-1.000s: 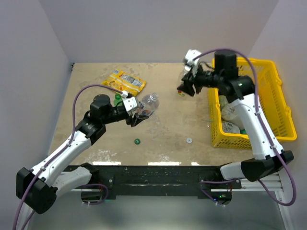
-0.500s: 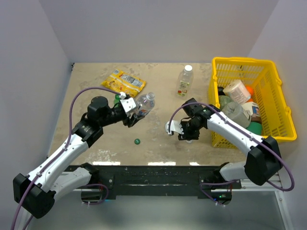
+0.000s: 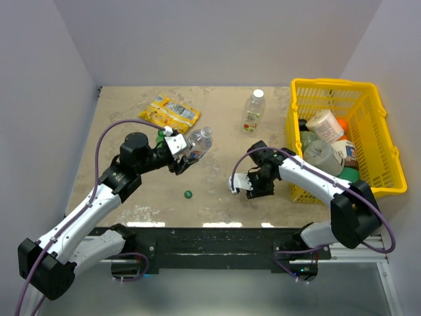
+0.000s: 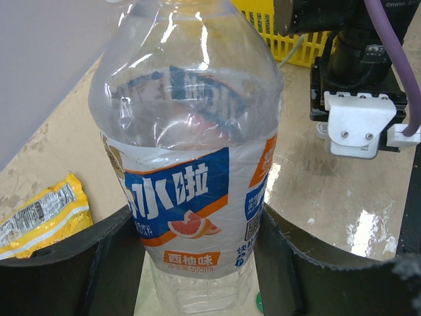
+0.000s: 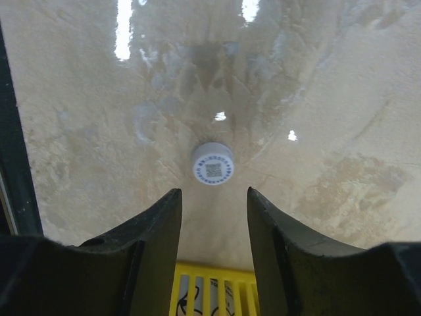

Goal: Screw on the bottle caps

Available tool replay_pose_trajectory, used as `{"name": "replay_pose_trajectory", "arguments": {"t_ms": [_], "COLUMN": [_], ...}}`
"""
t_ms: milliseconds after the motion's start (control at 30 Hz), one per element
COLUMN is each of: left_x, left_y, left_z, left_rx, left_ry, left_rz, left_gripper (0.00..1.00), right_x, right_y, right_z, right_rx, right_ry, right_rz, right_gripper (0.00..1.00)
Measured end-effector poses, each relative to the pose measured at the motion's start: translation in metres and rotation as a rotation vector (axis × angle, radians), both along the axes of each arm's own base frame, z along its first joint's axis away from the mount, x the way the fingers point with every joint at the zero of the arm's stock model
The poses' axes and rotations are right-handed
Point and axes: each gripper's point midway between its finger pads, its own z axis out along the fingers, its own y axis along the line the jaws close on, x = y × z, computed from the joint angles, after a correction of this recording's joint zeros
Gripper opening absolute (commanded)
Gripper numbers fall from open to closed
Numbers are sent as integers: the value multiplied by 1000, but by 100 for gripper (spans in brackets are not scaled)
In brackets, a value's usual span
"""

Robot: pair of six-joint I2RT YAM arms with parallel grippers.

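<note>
My left gripper (image 3: pixel 187 157) is shut on a clear labelled bottle (image 3: pixel 198 144) and holds it tilted above the table, open neck away from the arm. In the left wrist view the bottle (image 4: pixel 191 151) fills the space between both fingers. My right gripper (image 3: pixel 252 185) is open and low over the table; the white cap is hidden under it from above. In the right wrist view the white cap (image 5: pixel 212 163) lies on the table just beyond my open fingertips (image 5: pixel 161 210). A dark green cap (image 3: pixel 188 194) lies on the table. A second clear bottle (image 3: pixel 253 110) stands capped at the back. A bit of the green bottle (image 3: pixel 160 136) shows behind my left wrist.
A yellow basket (image 3: pixel 368 105) with bulkier containers stands at the right, close to my right arm. A yellow snack packet (image 3: pixel 170 112) lies at the back left. The table's dark front rail (image 3: pixel 210 234) runs below both grippers.
My right arm left the capped bottle at the back and came down to the front of the table over the white cap. My left gripper kept hold of its bottle.
</note>
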Motion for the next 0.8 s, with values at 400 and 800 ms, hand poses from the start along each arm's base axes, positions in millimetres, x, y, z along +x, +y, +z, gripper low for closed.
{"name": "replay_pose_trajectory", "arguments": {"t_ms": [400,800], "left_x": [3,4], "left_y": [1,2], "left_z": [4,4], "left_rx": [-13,-14], "left_ry": [-8,-7], "left_rz": [9,12], "left_gripper": [0,0], "right_x": [-2,4], "right_y": [0,-7], "right_z": [-13,-27], "right_rx": [22,-2], "right_ry": [9,36], "right_rz": [20,18], "right_gripper": [45,50]}}
